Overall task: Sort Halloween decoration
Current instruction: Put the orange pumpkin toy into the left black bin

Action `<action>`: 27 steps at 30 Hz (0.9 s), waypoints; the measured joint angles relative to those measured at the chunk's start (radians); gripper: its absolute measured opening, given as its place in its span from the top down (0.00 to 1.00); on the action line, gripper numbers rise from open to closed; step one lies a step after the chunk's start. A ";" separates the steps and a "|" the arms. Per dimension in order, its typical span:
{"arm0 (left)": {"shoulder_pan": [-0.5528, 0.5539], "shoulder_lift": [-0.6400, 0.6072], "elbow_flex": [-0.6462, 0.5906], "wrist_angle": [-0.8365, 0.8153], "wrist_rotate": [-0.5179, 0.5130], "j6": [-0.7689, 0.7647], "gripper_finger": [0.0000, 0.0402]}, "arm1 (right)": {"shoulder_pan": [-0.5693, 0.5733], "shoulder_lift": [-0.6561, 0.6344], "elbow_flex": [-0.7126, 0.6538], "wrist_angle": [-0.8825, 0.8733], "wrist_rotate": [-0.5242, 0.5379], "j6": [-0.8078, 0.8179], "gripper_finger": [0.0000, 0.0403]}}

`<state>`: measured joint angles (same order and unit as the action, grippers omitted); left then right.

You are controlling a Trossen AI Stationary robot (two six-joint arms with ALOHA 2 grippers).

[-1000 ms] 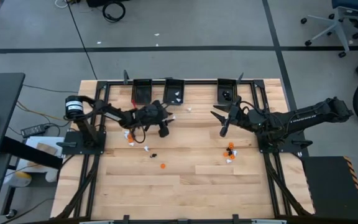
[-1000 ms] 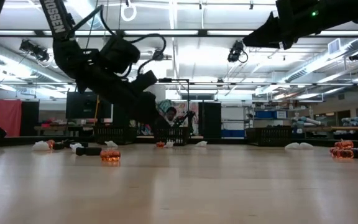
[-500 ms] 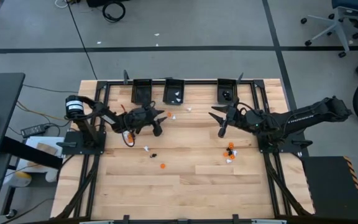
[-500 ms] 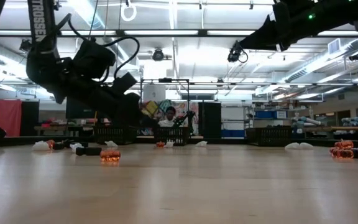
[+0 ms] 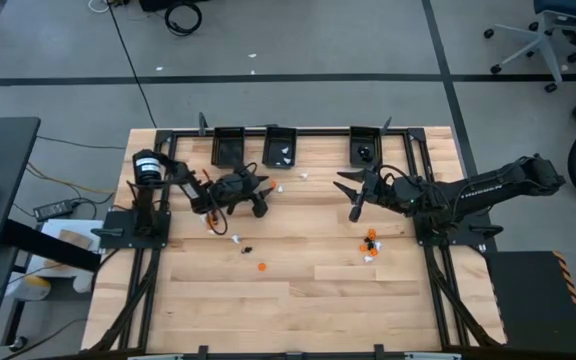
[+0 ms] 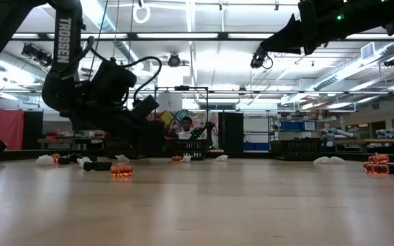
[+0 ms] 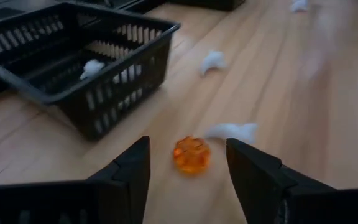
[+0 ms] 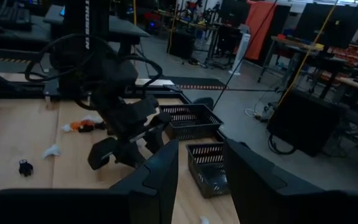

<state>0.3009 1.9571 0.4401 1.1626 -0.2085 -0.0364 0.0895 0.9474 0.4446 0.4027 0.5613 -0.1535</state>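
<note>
The Halloween decoration lies scattered on the wooden table as tiny orange, white and black trinkets. My left gripper (image 5: 260, 197) hangs low over the far-left part of the table, open. In the left wrist view an orange trinket (image 7: 191, 154) lies on the wood between its fingertips, untouched, with a white trinket (image 7: 232, 130) just beyond. My right gripper (image 5: 354, 196) hovers high, right of centre, open and holding nothing (image 8: 197, 174).
Three black bins (image 5: 230, 147) (image 5: 281, 147) (image 5: 365, 147) stand along the far edge; the bin near my left gripper (image 7: 73, 62) holds white trinkets. An orange trinket (image 5: 261, 267), a black one (image 5: 245, 248) and a cluster (image 5: 370, 242) lie mid-table. A black frame rims the table.
My left gripper has sunk toward the table and tipped from pointing steeply down to nearer level, while its elbow has moved inward from the table's left edge.
</note>
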 joint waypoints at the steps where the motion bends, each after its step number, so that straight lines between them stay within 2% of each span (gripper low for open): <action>1: 0.006 0.004 0.000 0.000 0.000 -0.002 0.51 | -0.001 0.000 0.000 0.001 0.000 0.000 0.67; 7: 0.024 0.053 0.011 0.010 0.000 -0.004 0.48 | -0.008 0.000 0.000 0.002 -0.002 -0.004 0.67; 14: 0.022 0.131 0.084 0.036 -0.002 0.003 0.48 | -0.008 0.000 0.000 0.008 -0.005 -0.003 0.67; 19: 0.025 0.135 0.099 0.025 0.004 -0.001 0.48 | -0.008 0.000 0.000 0.008 -0.005 -0.005 0.67; 27: 0.026 0.135 0.101 -0.021 0.012 -0.025 0.63 | -0.008 0.000 0.000 0.005 -0.005 -0.007 0.67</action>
<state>0.3272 2.0920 0.5411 1.1421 -0.1969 -0.0612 0.0814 0.9474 0.4446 0.4080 0.5564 -0.1604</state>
